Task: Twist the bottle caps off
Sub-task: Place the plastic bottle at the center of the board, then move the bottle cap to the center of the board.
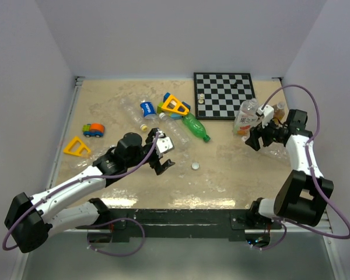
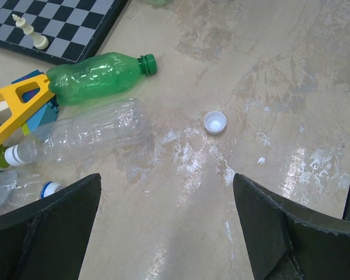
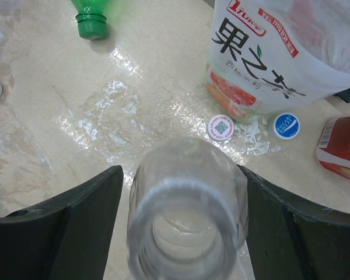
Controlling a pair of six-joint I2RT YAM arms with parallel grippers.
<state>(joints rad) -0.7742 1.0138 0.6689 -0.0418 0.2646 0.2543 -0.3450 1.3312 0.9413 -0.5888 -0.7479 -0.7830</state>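
Note:
My left gripper [image 1: 163,154] [image 2: 166,181] is open and empty, low over bare table. A loose white cap [image 2: 214,122] [image 1: 195,166] lies open side up just ahead of it. Further off lie a green bottle [image 2: 99,76] and a clear bottle [image 2: 81,134] with a white cap [image 2: 13,154] on its neck. My right gripper [image 1: 254,139] [image 3: 181,169] is opening around a clear capless bottle [image 3: 186,204], mouth towards the camera. Beyond it a white cap with a red ring [image 3: 220,127] and a blue cap [image 3: 286,125] lie on the table.
A labelled juice bottle [image 3: 262,52] [image 1: 245,116] stands just beyond the two caps, with a red-labelled bottle [image 3: 341,149] at its right. A chessboard [image 1: 224,96] with pale pieces, yellow toy frames [image 1: 174,106] and a toy car [image 1: 94,129] lie further back and left.

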